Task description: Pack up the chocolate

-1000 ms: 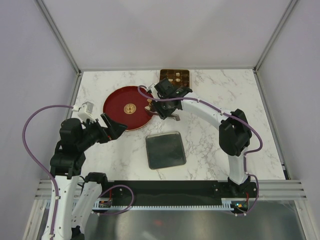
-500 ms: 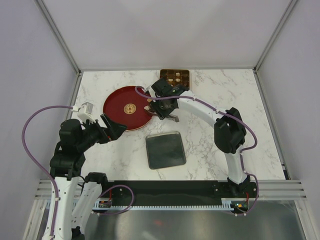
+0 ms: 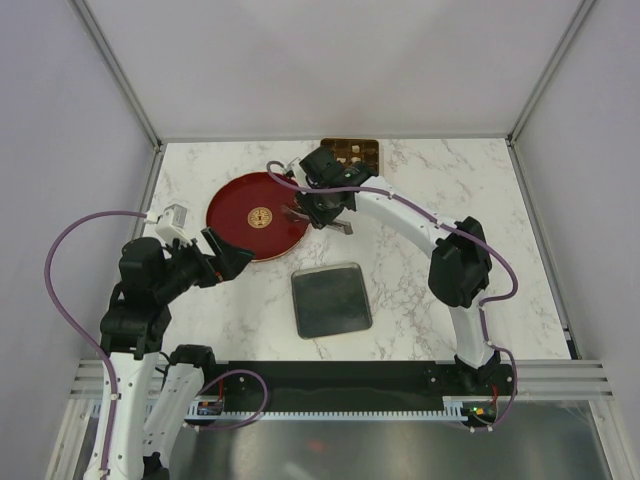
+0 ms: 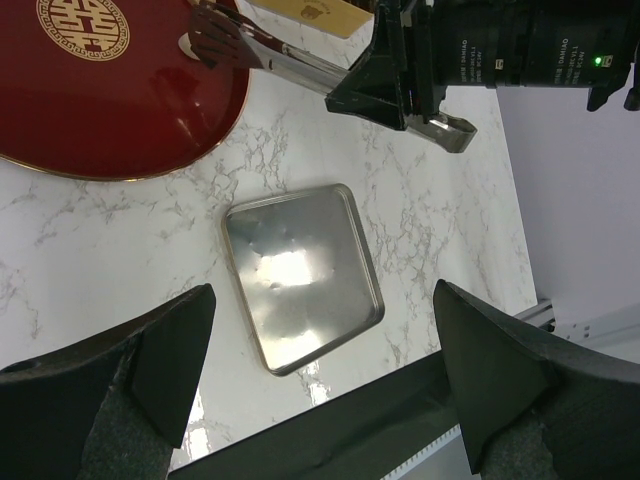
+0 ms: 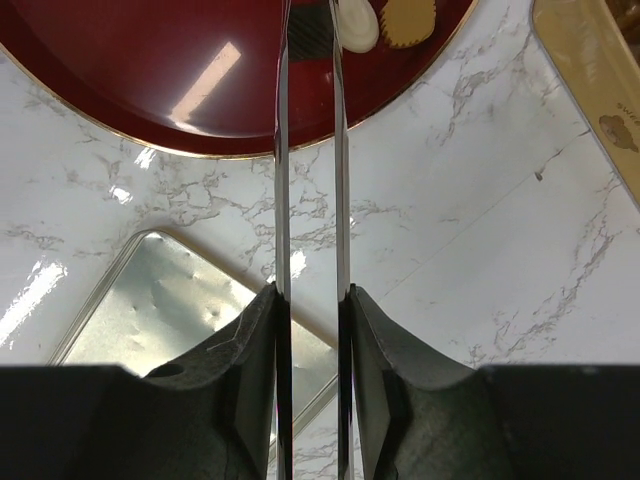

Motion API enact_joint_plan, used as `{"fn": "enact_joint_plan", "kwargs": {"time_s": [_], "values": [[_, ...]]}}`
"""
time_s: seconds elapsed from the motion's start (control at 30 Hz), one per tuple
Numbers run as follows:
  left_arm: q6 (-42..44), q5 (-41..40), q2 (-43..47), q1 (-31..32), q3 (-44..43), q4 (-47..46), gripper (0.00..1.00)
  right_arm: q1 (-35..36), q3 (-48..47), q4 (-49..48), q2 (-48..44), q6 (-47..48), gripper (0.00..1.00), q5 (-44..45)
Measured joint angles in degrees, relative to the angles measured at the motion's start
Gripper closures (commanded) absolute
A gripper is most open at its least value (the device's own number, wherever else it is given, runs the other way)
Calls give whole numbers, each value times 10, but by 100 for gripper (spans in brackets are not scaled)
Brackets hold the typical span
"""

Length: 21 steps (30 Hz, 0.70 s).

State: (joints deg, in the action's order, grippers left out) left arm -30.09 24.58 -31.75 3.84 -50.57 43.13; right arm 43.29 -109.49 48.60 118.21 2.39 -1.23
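Two pieces near the rim of the round red dish: cream chocolate and light brown chocolate, just beside the right gripper. Its fingers are narrowly parted; grasp cannot be told. Left gripper spread wide to the left of the square silver metal lid.

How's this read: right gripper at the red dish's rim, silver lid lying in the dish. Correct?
No: the silver lid lies on the table, apart from the red dish, as the top external view shows. The right gripper is at the dish's rim.
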Motion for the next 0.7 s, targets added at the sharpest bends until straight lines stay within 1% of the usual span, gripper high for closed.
{"fn": "enact_joint_plan", "kwargs": {"time_s": [0.17, 0.33, 0.7], "values": [[0, 0, 0, 0, 0, 0, 2, 0, -20, -1, 0, -1, 64, 4], [0, 0, -1, 0, 0, 0, 2, -9, -35, -14, 0, -8, 64, 27], [0, 0, -3, 0, 0, 0, 2, -87, -42, -52, 0, -34, 62, 83]]}}
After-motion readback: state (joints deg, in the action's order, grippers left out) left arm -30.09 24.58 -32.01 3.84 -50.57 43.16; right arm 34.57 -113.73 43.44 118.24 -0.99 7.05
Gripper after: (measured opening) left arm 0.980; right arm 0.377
